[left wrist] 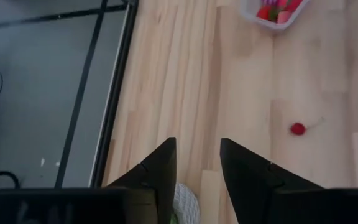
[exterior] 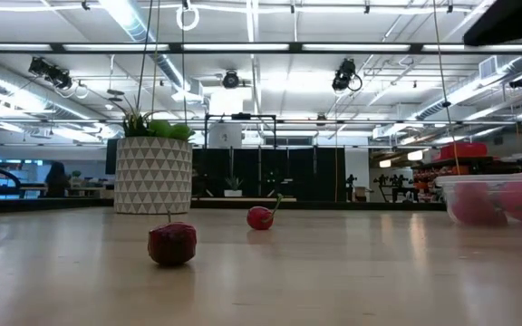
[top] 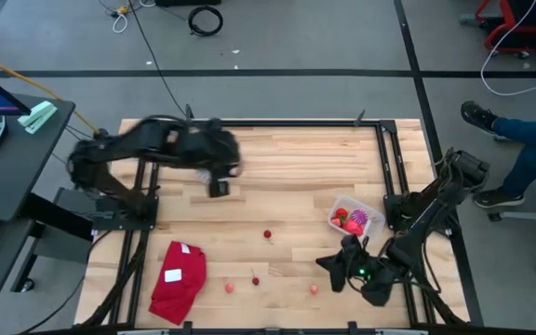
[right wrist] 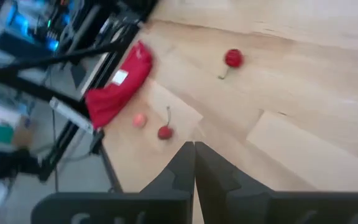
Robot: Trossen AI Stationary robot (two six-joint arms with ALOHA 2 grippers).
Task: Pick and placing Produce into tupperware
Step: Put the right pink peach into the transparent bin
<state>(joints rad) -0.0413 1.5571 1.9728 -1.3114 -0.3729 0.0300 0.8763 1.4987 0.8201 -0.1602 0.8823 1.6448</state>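
The clear tupperware (top: 356,220) stands at the table's right side and holds red pieces and the purple-and-white striped ball (top: 359,219); it also shows in the low view (exterior: 497,199) and the left wrist view (left wrist: 272,11). Loose on the wood lie two cherries (top: 268,234) (top: 254,279) and two pink pieces (top: 229,288) (top: 314,289). My right gripper (top: 328,267) (right wrist: 195,162) is shut on nothing, near the table's near edge, right of the pink piece. My left gripper (top: 219,189) (left wrist: 197,168) hangs open above the far left part of the table.
A white patterned plant pot (exterior: 152,174) stands under my left gripper; its rim (left wrist: 185,205) shows between the fingers. A red cloth with a white label (top: 180,279) lies at the near left. A black frame (top: 394,177) borders the table. A person's legs (top: 519,149) are beyond the right side.
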